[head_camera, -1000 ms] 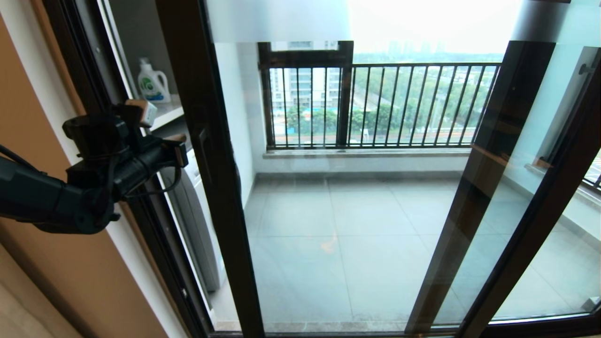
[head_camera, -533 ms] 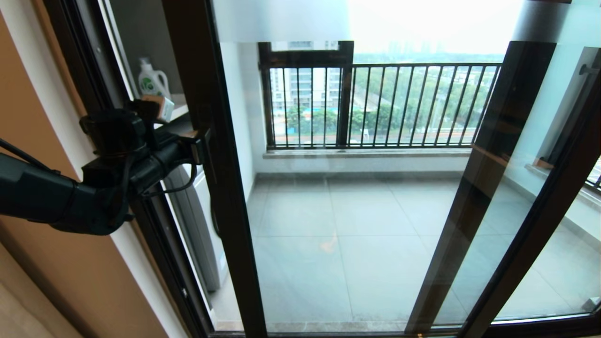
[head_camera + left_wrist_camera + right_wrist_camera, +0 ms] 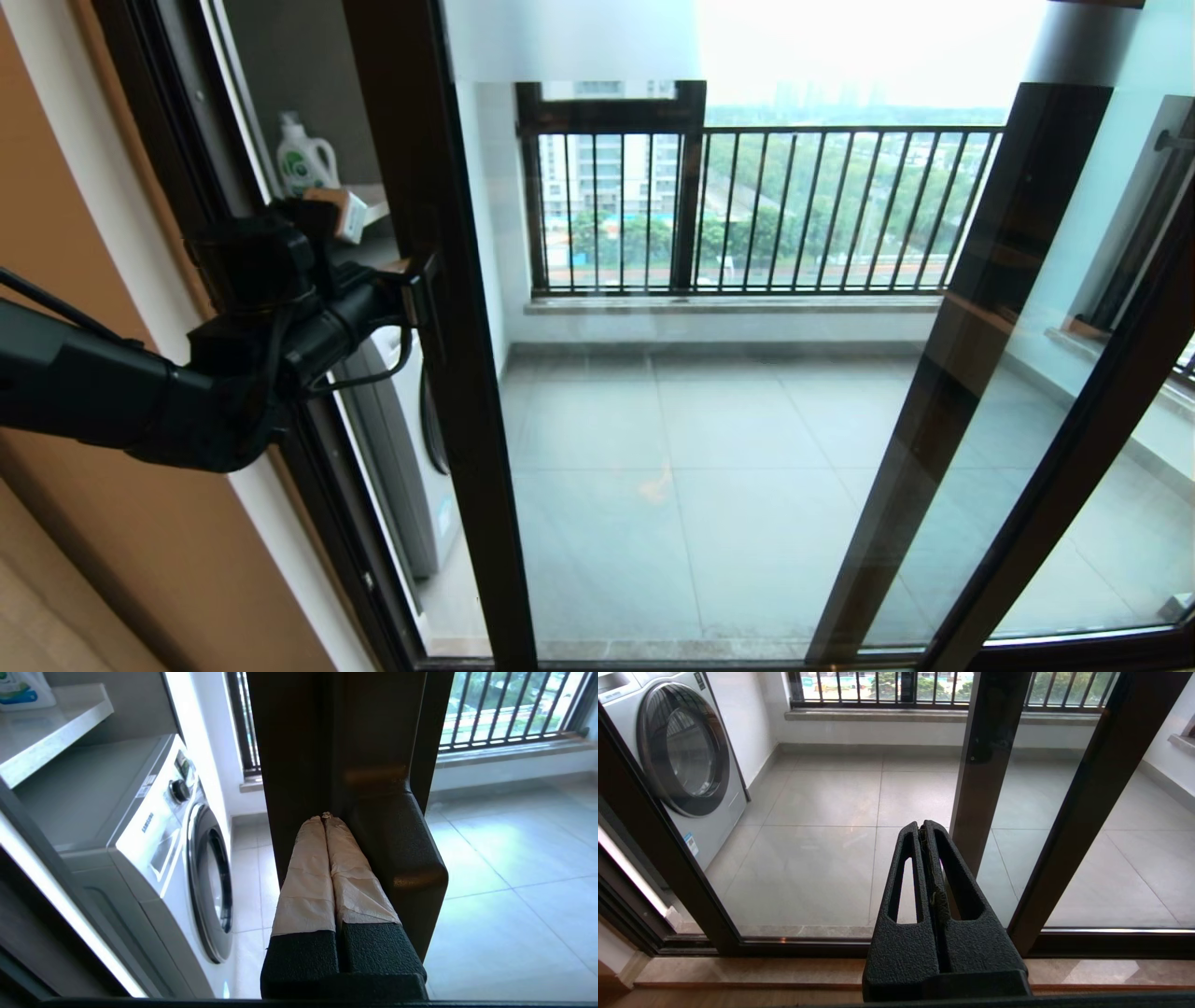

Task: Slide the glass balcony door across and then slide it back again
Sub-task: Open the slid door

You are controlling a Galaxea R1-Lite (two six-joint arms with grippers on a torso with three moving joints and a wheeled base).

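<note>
The head view looks forward and down from behind the tall dark-framed glass balcony door [image 3: 439, 373], across the grey tiled balcony floor [image 3: 709, 485] to the black barred railing [image 3: 766, 210]. The left wrist view sits close behind the left gripper [image 3: 325, 817], pressed near the door's frame, facing the white front-loading washing machine [image 3: 177, 858]. The right wrist view sits low behind the right gripper [image 3: 923, 826], farther back, sharing machine, floor and railing.
</note>
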